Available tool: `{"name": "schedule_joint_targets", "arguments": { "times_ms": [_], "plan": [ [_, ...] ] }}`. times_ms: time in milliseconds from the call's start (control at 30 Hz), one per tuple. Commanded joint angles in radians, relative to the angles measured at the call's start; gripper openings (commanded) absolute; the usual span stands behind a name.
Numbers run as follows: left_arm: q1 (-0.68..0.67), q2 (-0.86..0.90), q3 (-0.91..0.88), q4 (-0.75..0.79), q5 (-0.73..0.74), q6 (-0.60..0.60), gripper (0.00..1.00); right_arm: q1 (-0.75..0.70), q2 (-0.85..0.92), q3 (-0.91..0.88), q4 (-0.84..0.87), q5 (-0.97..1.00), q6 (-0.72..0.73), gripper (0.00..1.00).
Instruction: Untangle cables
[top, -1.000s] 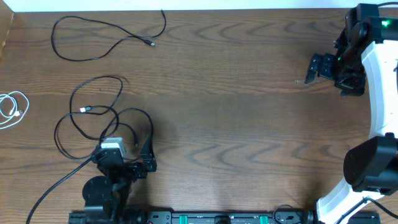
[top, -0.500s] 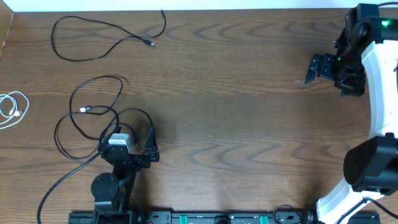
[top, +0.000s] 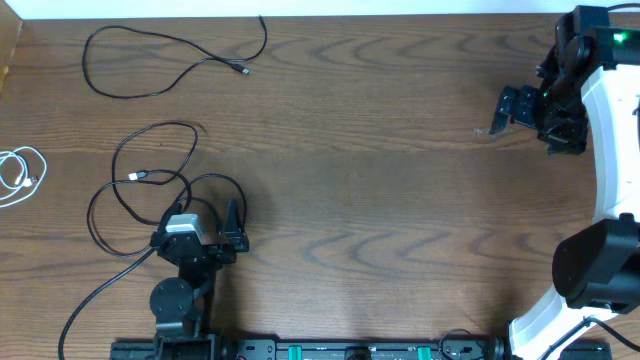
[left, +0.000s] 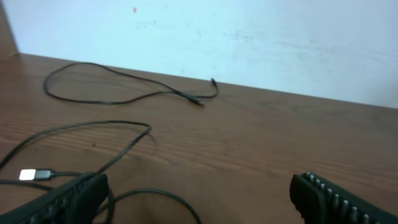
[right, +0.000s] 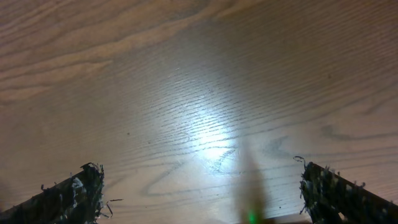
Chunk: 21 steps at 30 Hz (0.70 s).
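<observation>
One black cable (top: 240, 70) lies spread out at the far left of the table; it also shows in the left wrist view (left: 198, 101). A second black cable (top: 138, 177) lies in loose overlapping loops at the left. Its silver plug (left: 31, 175) and one loop (left: 168, 196) show in the left wrist view. A white cable (top: 22, 175) lies coiled at the left edge. My left gripper (top: 203, 213) (left: 199, 202) is open, high over the near loops, with nothing between its fingers. My right gripper (top: 502, 114) (right: 202, 196) is open and empty over bare wood at the far right.
A thicker black cord (top: 95, 295) runs from the left arm toward the front left. A white wall (left: 249, 37) borders the table's far edge. The right arm's white body (top: 610, 150) stands along the right edge.
My left gripper has moved away from the front edge, toward the looped black cable, and shifted slightly sideways. The right arm and the cables have not moved.
</observation>
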<state>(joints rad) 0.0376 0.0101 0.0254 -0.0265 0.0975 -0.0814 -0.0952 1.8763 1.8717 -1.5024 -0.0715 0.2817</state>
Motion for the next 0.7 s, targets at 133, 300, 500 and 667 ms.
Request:
{"name": "schedule_joint_targets", "arguments": {
  "times_ms": [133, 300, 500, 667],
  "plan": [
    [0.004, -0.009, -0.021, -0.044, -0.042, 0.085, 0.98, 0.003, -0.019, 0.01, -0.001, 0.002, 0.013, 0.99],
    [0.004, -0.009, -0.021, -0.046, -0.058, 0.085, 0.98, 0.003, -0.019, 0.01, -0.001, 0.002, 0.013, 0.99],
    [0.004, -0.009, -0.021, -0.047, -0.058, 0.137, 0.98, 0.003, -0.019, 0.01, -0.001, 0.002, 0.013, 0.99],
    [0.004, -0.009, -0.022, -0.047, -0.057, 0.159, 0.98, 0.003, -0.019, 0.01, -0.001, 0.002, 0.013, 0.99]
  ]
}}
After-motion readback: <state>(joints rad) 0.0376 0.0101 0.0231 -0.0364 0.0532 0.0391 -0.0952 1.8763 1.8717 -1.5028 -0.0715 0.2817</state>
